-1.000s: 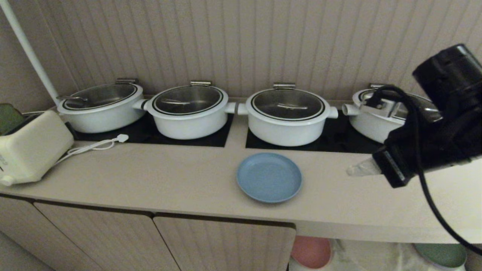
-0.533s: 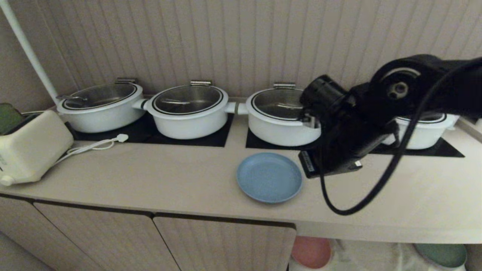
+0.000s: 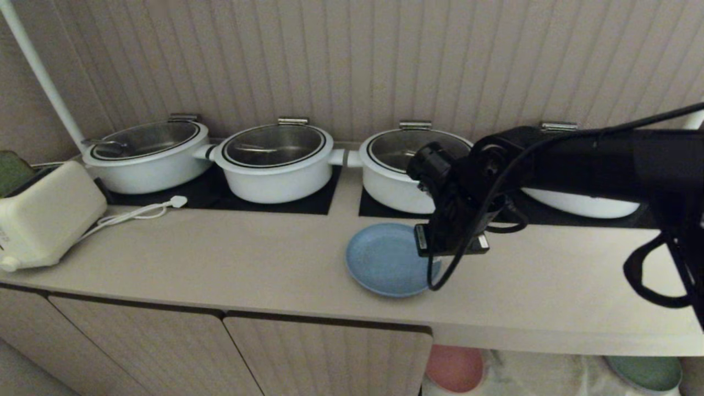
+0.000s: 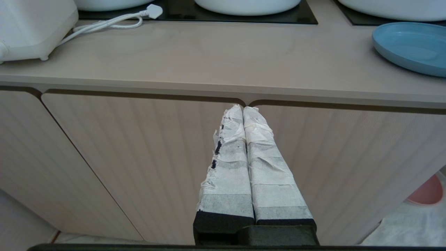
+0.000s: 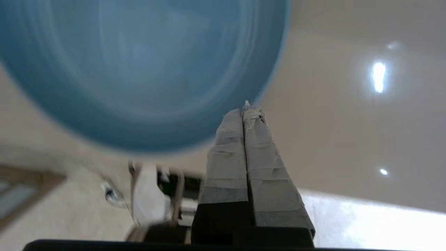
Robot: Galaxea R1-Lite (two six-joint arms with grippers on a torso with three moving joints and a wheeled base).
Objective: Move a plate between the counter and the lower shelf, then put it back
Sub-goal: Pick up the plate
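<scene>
Right end effector (image 5: 244, 111) is clenched, empty, hovering right over the plate's (image 3: 382, 258) right rim; plate sits flat on the table (image 3: 247, 258) just under its tips. Left end effector (image 4: 243, 108) clenched too, parked by the cabinet doors.

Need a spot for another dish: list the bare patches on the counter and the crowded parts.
Free: the counter between the toaster and the light-blue plate, in front of the hob panels; also the stretch right of the plate toward the far end. Crowded: the back row of white pots, and over the plate's right edge, where the right tool hangs.
</scene>
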